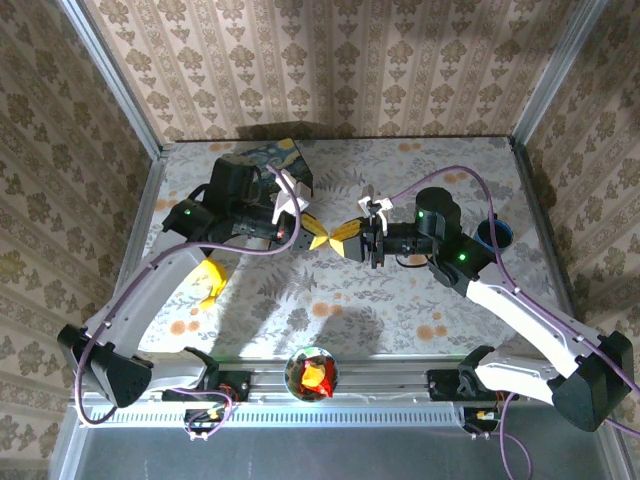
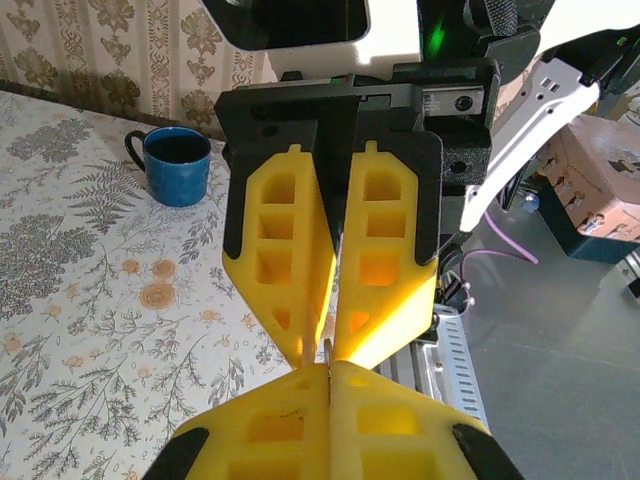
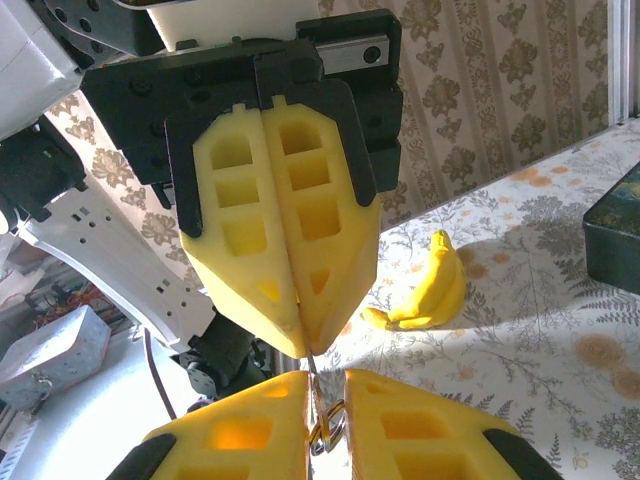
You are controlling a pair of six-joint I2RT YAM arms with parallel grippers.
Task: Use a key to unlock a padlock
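My two grippers meet tip to tip above the middle of the table. The left gripper is shut on the tip of a thin metal key. The right gripper faces it with its jaws a narrow gap apart. The key's shank runs into that gap along one finger, and its key ring hangs between the fingers. The padlock is out of view.
A dark blue painted box stands at the back, behind the left arm. A blue cup sits at the right edge. A yellow banana lies at the left, and a round bowl sits at the front rail.
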